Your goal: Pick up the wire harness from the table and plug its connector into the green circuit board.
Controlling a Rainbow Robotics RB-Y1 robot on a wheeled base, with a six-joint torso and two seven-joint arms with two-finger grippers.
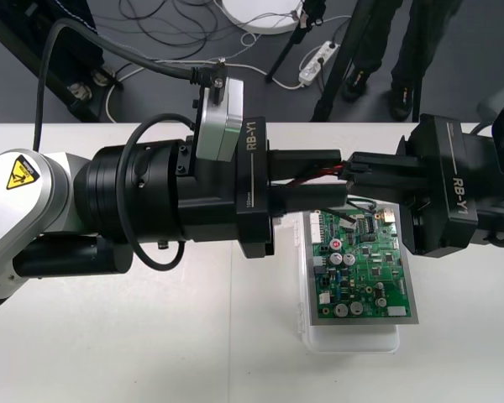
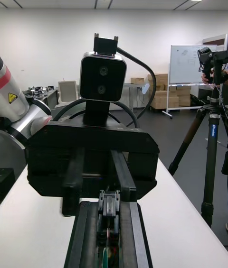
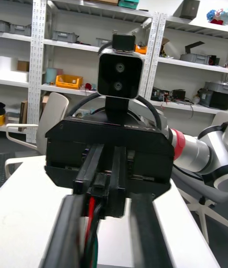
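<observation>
Both grippers meet tip to tip in the air above the far end of the green circuit board (image 1: 363, 267) on its white base (image 1: 353, 338). The wire harness (image 1: 319, 175) hangs between them, its red wires running along the gap of my left gripper (image 1: 339, 178). My right gripper (image 1: 358, 171) is shut on the plug end. In the right wrist view a small grey plug (image 2: 109, 201) sits between that gripper's (image 2: 110, 213) fingers. In the left wrist view red and black wires (image 3: 91, 212) lie between my left gripper's (image 3: 110, 204) fingers, which stand near the middle.
The left arm's thick black wrist (image 1: 168, 201) and its camera (image 1: 223, 117) cover the table's middle. Bare table lies in front of the board and to its left. Cables, a power strip and tripod legs lie on the dark floor past the far edge.
</observation>
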